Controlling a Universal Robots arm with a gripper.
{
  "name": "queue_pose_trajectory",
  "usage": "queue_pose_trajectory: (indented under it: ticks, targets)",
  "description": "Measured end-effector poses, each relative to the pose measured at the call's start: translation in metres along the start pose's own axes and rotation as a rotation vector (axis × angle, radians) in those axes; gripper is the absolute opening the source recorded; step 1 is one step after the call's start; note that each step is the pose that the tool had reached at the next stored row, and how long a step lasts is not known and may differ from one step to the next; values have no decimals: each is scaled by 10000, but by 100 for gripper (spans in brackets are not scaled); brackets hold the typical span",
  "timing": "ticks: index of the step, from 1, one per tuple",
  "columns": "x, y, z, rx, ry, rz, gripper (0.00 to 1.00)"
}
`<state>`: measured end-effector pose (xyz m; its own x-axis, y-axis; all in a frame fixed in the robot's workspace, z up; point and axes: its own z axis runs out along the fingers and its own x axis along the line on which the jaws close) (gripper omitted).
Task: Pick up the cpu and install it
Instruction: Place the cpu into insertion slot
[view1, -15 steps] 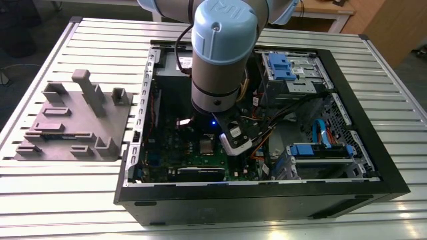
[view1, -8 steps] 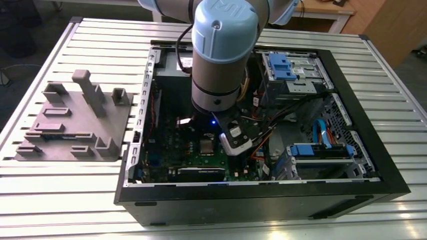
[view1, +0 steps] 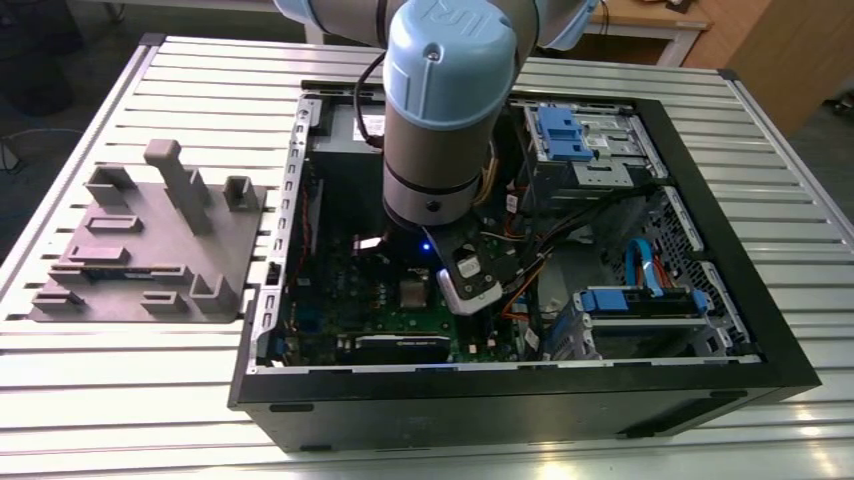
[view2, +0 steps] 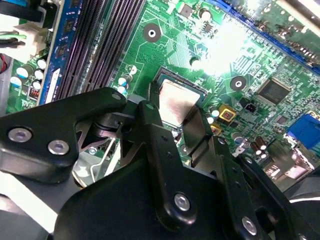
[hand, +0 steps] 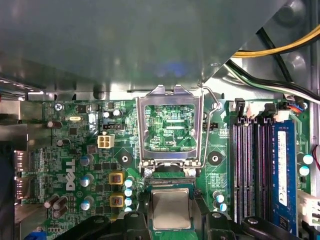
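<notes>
The cpu (hand: 171, 209) is a small flat square chip with a silver-grey top. It lies level at the motherboard's socket (hand: 170, 183), just below the raised load frame. My gripper (hand: 171, 211) has one black finger (hand: 145, 212) against each of two opposite edges of the chip. The second wrist view shows the same hold: the cpu (view2: 176, 101) sits between the fingers (view2: 152, 125) of the gripper (view2: 175, 114), inside the black socket border (view2: 181, 80). In the exterior view the gripper (view1: 454, 285) reaches down into the open computer case (view1: 534, 400).
The hollow silver load frame (hand: 170, 102) stands flipped open beside the socket, with its wire lever (hand: 212, 125) alongside. Black memory slots (hand: 250, 170) and a blue stick (hand: 282, 170) lie close by. A grey box (hand: 125, 40) and cables (hand: 280, 50) overhang. A grey fixture block (view1: 147, 250) sits on the table.
</notes>
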<state>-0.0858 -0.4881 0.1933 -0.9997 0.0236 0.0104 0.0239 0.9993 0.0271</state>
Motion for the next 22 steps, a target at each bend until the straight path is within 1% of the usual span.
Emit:
queue_pose_trajectory:
  ticks: [19, 22]
  targets:
    - [6, 6, 14, 0, 0, 34, 44]
    - [6, 7, 4, -1, 0, 34, 44]
